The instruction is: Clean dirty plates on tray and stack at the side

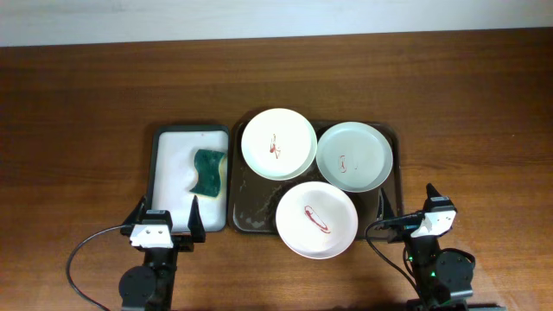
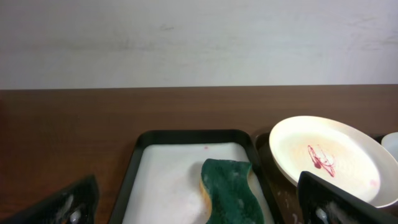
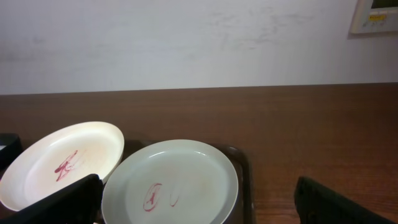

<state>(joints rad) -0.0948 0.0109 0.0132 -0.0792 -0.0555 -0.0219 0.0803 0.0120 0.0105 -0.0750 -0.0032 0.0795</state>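
Three dirty plates with red squiggle stains lie on the dark wet tray (image 1: 248, 206): a white one (image 1: 277, 143) at back left, a pale mint-green one (image 1: 355, 155) at back right, a white one (image 1: 316, 219) at the front. My left gripper (image 1: 163, 226) is open and empty at the near edge, in front of the smaller tray. My right gripper (image 1: 413, 218) is open and empty, just right of the dark tray. The left wrist view shows the back white plate (image 2: 326, 158). The right wrist view shows that plate (image 3: 59, 162) and the mint plate (image 3: 171, 183).
A smaller black-rimmed, white-bottomed tray (image 1: 169, 164) sits left of the dark tray and holds a green and yellow sponge (image 1: 208, 171), also in the left wrist view (image 2: 230, 190). Bare wooden table (image 1: 86, 112) lies around both trays. A white wall is behind.
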